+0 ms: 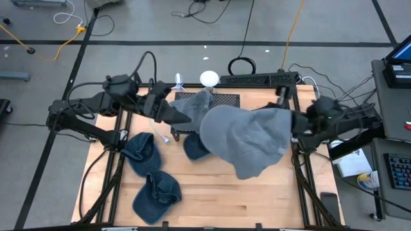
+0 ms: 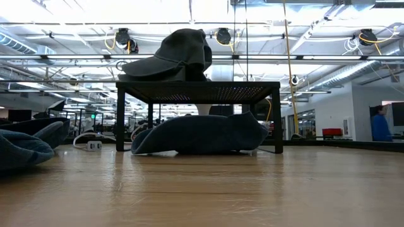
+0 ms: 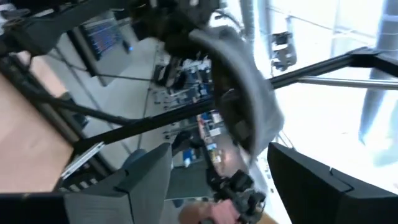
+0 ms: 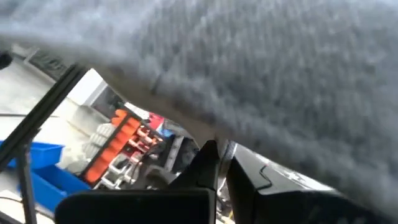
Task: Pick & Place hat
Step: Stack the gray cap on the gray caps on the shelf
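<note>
A big grey soft cloth hat (image 1: 250, 138) was held up in the air over the middle of the wooden counter (image 1: 257, 199). It hung above a small black metal stand with a mesh top (image 2: 197, 91). From low down, another grey cap with a stiff brim (image 2: 172, 55) was seen lying on top of that stand, and a dark blue cap (image 2: 202, 133) was lying under it.

The right gripper (image 1: 297, 125) was at the right edge of the grey hat. Its jaws were clenched tight, and the cloth looked pinched between them. The left gripper (image 1: 174, 114) was at the left edge of the hat, near the stand. Its jaws stood apart in its wrist view, with a curved grey edge of the hat (image 3: 245, 93) seen just past them. It could not be told whether the cloth was touched there.

The step looked like the passing of the hat to the left gripper. To do it well, the hat should be held up steady while its left edge is brought between the left jaws. The right jaws should be kept clenched until the left jaws can take the hat in the air. The left jaws should go to the hat's edge and close on it.

Two dark blue denim caps (image 1: 151, 173) lay on the left part of the counter, well apart from the work.
</note>
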{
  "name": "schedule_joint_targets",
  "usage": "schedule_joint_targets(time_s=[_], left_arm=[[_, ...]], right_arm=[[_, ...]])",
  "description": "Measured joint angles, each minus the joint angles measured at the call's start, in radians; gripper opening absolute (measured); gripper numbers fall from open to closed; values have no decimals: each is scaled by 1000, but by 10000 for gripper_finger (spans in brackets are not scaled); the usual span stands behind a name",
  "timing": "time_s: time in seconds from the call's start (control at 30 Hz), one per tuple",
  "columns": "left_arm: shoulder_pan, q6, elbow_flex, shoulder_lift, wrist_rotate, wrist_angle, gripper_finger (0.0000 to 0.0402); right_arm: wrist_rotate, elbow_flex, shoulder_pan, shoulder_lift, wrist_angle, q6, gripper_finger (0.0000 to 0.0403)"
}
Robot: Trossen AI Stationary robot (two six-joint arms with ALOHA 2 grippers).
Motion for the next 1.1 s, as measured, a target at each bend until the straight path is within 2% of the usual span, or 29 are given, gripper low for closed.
schedule_joint_targets(time_s=[0.1, 0.33, 0.47, 0.67, 0.8, 1.1], left_arm=[[10, -16, 0, 0, 21, 65, 270], [28, -61, 0, 0, 86, 79, 255], [36, -59, 0, 0, 100, 93, 250], [55, -115, 0, 0, 120, 181, 244], [85, -143, 0, 0, 124, 179, 198], [162, -153, 0, 0, 133, 169, 29]], right_arm=[[-58, 36, -34, 68, -1, 8, 5], [-90, 158, -84, 207, -5, -20, 5], [-148, 198, -116, 264, -9, -2, 5], [-148, 206, -152, 298, 8, -17, 6], [-147, 206, -160, 298, 10, -28, 6], [-180, 207, -168, 297, 24, -55, 11]])
